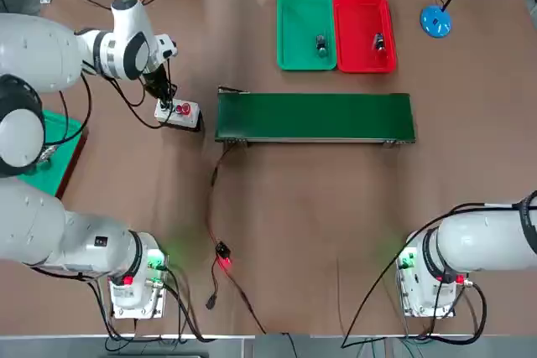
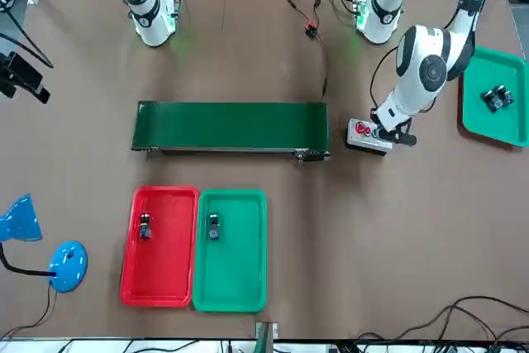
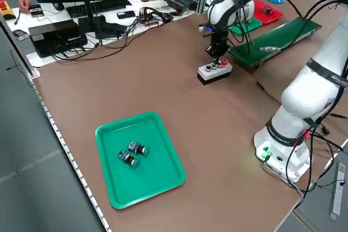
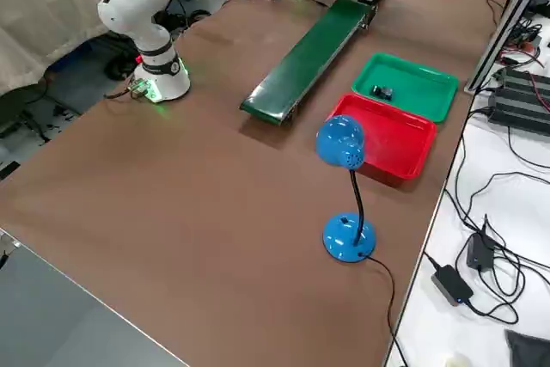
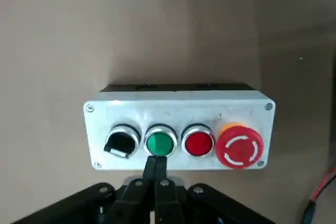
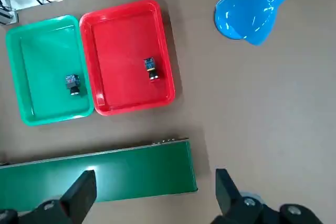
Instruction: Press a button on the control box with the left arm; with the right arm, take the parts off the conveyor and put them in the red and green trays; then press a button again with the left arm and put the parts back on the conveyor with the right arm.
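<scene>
The pale grey control box (image 1: 178, 112) sits on the table off the conveyor's left end. My left gripper (image 5: 156, 167) is shut, its fingertips (image 5: 155, 164) at the edge of the green button (image 5: 159, 143). The dark green conveyor (image 1: 315, 116) carries nothing. One small dark part (image 6: 72, 83) lies in the green tray (image 1: 306, 6). Another part (image 6: 150, 69) lies in the red tray (image 1: 362, 64). My right gripper (image 6: 153, 182) is open and holds nothing, high over the conveyor's right end.
A blue desk lamp (image 1: 440, 14) stands right of the red tray. A darker teal tray (image 3: 155, 183) with two spare parts lies at the table's left edge. A cable with a red light (image 1: 223, 259) runs from the conveyor toward my side of the table.
</scene>
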